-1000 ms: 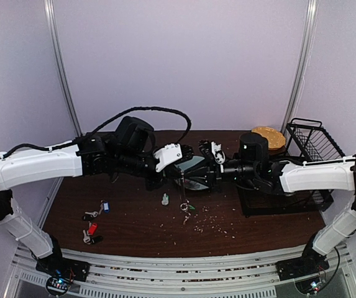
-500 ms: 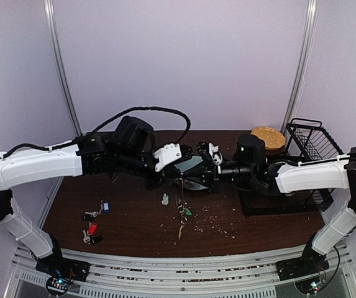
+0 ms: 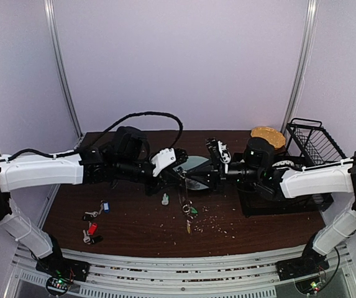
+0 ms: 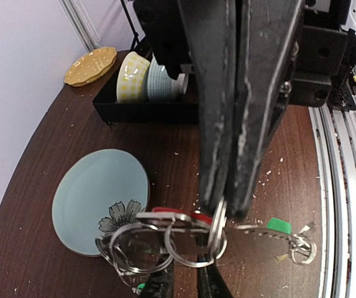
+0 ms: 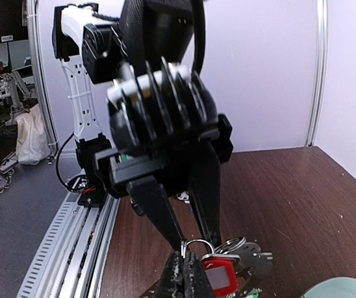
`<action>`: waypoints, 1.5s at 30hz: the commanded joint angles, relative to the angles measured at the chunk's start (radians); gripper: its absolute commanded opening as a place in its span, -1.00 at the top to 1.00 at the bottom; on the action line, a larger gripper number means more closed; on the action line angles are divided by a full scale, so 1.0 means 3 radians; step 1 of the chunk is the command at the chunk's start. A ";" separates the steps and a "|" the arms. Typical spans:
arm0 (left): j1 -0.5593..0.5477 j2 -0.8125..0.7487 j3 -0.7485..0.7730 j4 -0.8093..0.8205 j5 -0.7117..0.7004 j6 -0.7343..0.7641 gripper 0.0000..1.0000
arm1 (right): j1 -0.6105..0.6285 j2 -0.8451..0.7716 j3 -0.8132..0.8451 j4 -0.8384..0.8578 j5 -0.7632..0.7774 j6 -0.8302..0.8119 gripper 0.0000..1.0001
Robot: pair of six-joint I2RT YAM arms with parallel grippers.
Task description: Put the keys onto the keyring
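Note:
My left gripper (image 3: 176,176) and right gripper (image 3: 197,176) meet tip to tip above the table, in front of the pale green plate (image 3: 196,162). Both pinch a bunch of keys and rings. In the left wrist view the left gripper (image 4: 220,214) is shut on a small split ring, with a red tag (image 4: 171,212) and a green tag (image 4: 279,225) along a long thin grey loop (image 4: 252,231), apparently the keyring. In the right wrist view the right gripper (image 5: 187,268) is shut on a thin ring beside the red-tagged key (image 5: 220,277). Keys (image 3: 188,210) dangle below.
More keys lie at the front left: a blue-tagged one (image 3: 105,207) and a red-tagged one (image 3: 92,228). A small green-tagged key lies near the bunch. A black tray with bowls (image 3: 271,202), a wire rack (image 3: 314,141) and a yellow plate (image 3: 268,135) are on the right. Crumbs are scattered in the middle.
Both grippers stay joined at the key bunch. The left arm has dropped a little and the right wrist has shifted right. The dangling keys have swung slightly.

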 commanded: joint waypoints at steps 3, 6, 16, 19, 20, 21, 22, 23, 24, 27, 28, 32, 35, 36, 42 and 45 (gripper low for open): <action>0.0007 -0.0053 -0.0198 0.0484 0.0235 -0.0068 0.71 | -0.0025 -0.0119 -0.0041 0.0677 -0.0265 0.0427 1.00; 0.0007 -0.0363 -0.0508 0.0767 0.0330 0.0113 0.70 | -0.0067 -0.0077 -0.0082 0.1070 -0.0507 0.0778 1.00; 0.0002 -0.0975 -0.0819 0.1565 0.0705 0.0199 0.41 | -0.0023 -0.0193 0.0011 0.0696 -0.0401 0.0722 1.00; -0.0005 -0.0933 -0.0779 0.1822 0.0671 -0.0013 0.41 | 0.0052 -0.0183 -0.0164 0.1257 -0.0093 0.0997 1.00; -0.0014 -0.0908 -0.0748 0.1852 0.0708 -0.0023 0.41 | 0.0090 -0.0179 -0.0197 0.1421 0.0031 0.1058 1.00; -0.0026 -0.0865 -0.0724 0.1871 0.0772 -0.0022 0.41 | 0.0122 -0.0183 -0.0217 0.1448 0.0142 0.1059 1.00; -0.0035 -0.0823 -0.0703 0.1880 0.0828 -0.0023 0.42 | 0.0158 -0.0191 -0.0232 0.1458 0.0232 0.1012 1.00; -0.0045 -0.0773 -0.0663 0.1870 0.0854 -0.0030 0.41 | 0.0194 -0.0205 -0.0247 0.1451 0.0305 0.0952 1.00; -0.0049 -0.0706 -0.0614 0.1836 0.0852 -0.0043 0.42 | 0.0225 -0.0218 -0.0256 0.1452 0.0337 0.0903 1.00; -0.0050 -0.0507 -0.0403 0.1551 0.0810 -0.0042 0.58 | 0.0241 -0.0222 -0.0261 0.1523 0.0361 0.0929 1.00; -0.0049 -0.0454 -0.0348 0.1459 0.0790 -0.0041 0.60 | 0.0239 -0.0228 -0.0270 0.1561 0.0373 0.0942 1.00; -0.0049 -0.0364 -0.0345 0.1384 0.0923 -0.0040 0.60 | 0.0245 -0.0283 -0.0299 0.1646 0.0481 0.0988 1.00; -0.0050 -0.0359 -0.0444 0.1517 0.0957 -0.0127 0.60 | 0.0247 -0.0310 -0.0348 0.1826 0.0581 0.1045 1.00; -0.0050 -0.0358 -0.0457 0.1524 0.0959 -0.0144 0.60 | 0.0248 -0.0317 -0.0350 0.1840 0.0631 0.1055 1.00; -0.0049 -0.0388 -0.0475 0.1596 0.0780 -0.0283 0.56 | 0.0258 -0.0373 -0.0408 0.1762 0.0804 0.0934 1.00; -0.0049 -0.0362 -0.0426 0.1499 0.0751 -0.0278 0.76 | 0.0258 -0.0366 -0.0453 0.1839 0.0828 0.0948 1.00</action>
